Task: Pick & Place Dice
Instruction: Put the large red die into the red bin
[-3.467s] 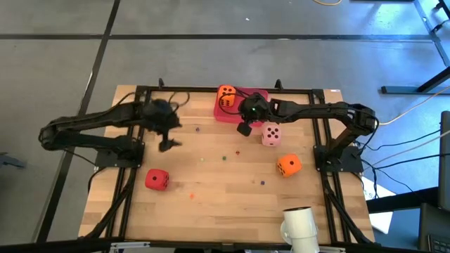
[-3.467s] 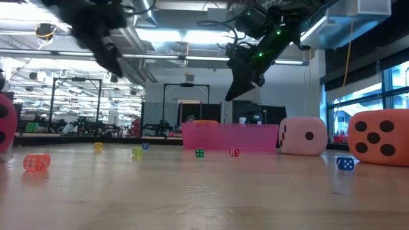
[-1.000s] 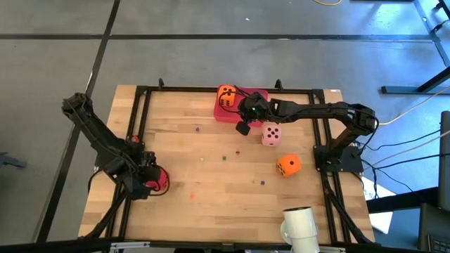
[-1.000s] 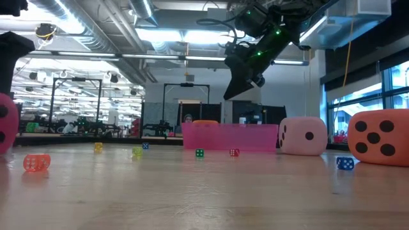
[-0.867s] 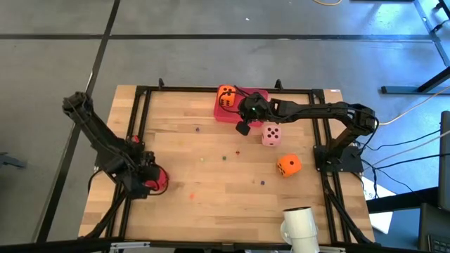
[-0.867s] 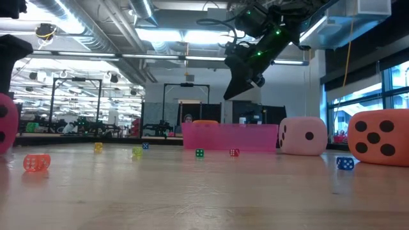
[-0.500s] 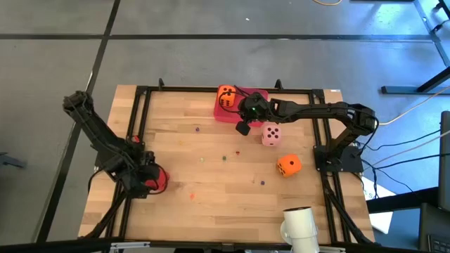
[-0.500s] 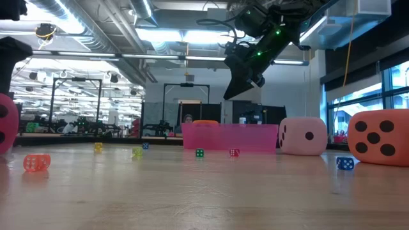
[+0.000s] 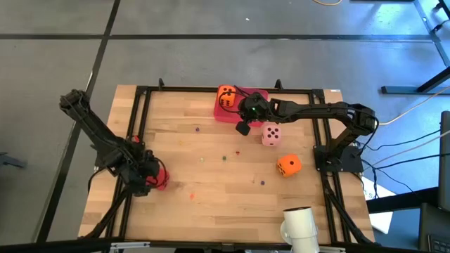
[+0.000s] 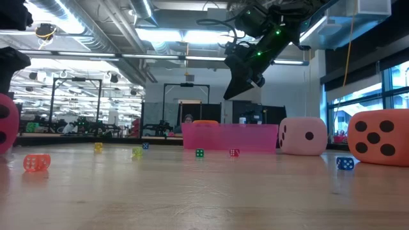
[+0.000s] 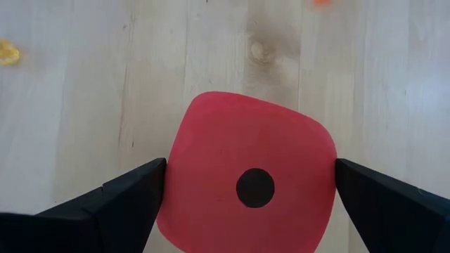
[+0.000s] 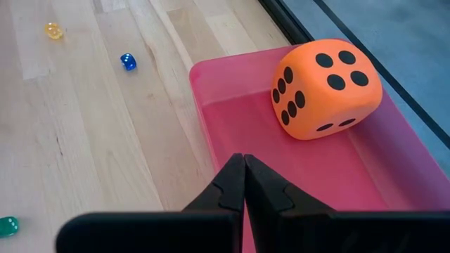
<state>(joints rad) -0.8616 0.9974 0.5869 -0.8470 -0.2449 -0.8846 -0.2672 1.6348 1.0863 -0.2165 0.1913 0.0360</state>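
Observation:
The red die (image 11: 247, 179) rests on the table near its left edge, one-pip face up. My left gripper (image 9: 146, 176) is over it, pointing down and open, with one finger (image 11: 123, 200) on each side of the die. My right gripper (image 12: 244, 169) is shut on nothing and hangs in the air (image 10: 239, 80) above the near-left edge of the pink tray (image 9: 223, 114). One orange die (image 12: 327, 88) sits in that tray. The pale pink die (image 9: 271, 134) and the second orange die (image 9: 288, 165) rest on the table to the right. My left gripper comes at the red die from above, and its fingertips stand right at two opposite sides (image 11: 169, 197) of it. I cannot tell whether they touch it. The sides show no dent, and the die sits flat on the table (image 10: 5, 121).
Tiny coloured dice (image 10: 36, 162) are scattered over the middle of the table. A white cylinder (image 9: 299, 226) stands at the near right edge. A black frame (image 9: 133, 126) runs along the table's left, far and right sides. The wood between the dice is open.
My left gripper has eased a little farther over the red die, covering more of it in the high view, and its elbow has shifted slightly. The die has stayed where it was.

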